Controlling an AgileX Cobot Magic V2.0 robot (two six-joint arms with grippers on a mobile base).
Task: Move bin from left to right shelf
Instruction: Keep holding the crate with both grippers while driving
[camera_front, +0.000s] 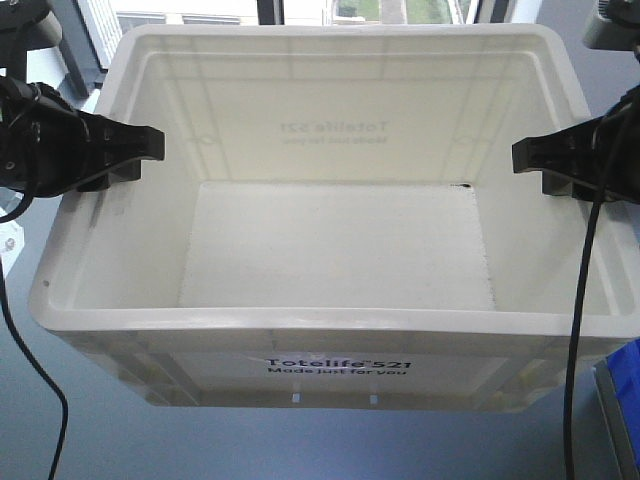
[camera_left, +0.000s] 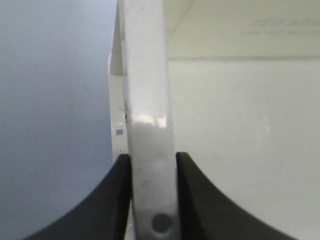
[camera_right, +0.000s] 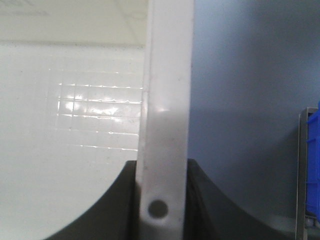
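The surface (camera_front: 100, 430) is a plain grey-blue sheet. It shows below and beside the bin (camera_front: 335, 250), and its edges lie out of view. Window frames (camera_front: 180, 10) cross the room behind the bin's far wall. A blue bin (camera_front: 622, 400) stands at the right, near the white bin's near right corner but apart from it.

The bin is upright, opening upward, and empty. Its long axis runs left to right across the front view. The printed side wall faces the camera, and the lettering reads upright. The views do not show whether the bin rests on the surface or hangs above it.

The left end effector (camera_front: 140, 160) is clamped on the left short rim, with one finger (camera_left: 117, 200) outside the wall and one inside. The right end effector (camera_front: 535, 168) is clamped on the right short rim in the same way, with both fingers against the rim.
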